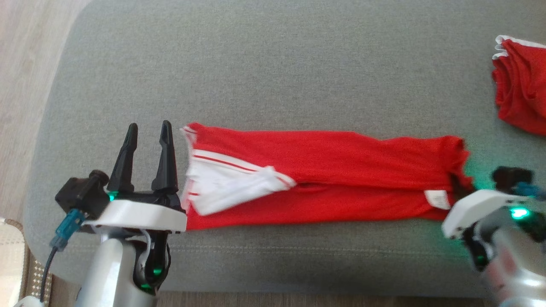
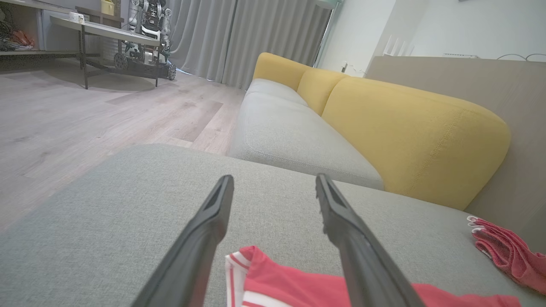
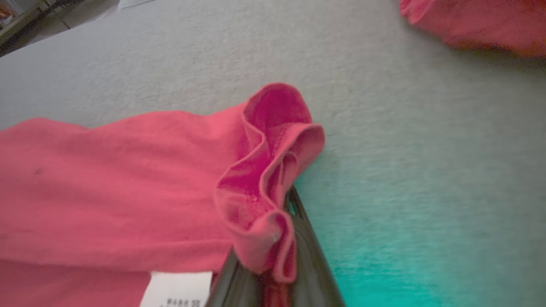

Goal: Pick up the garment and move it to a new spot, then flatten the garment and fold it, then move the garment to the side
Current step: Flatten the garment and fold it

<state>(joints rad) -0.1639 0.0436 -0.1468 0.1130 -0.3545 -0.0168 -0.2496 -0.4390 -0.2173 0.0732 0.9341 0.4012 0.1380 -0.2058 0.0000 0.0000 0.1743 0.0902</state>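
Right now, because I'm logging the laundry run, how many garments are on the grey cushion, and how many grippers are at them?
Red garments: 2, the long garment and a folded red pile at the far right of the cushion.
Grippers: 2, the left gripper with jaws open, the right gripper with jaws shut on the long garment's end.
Total: 4.
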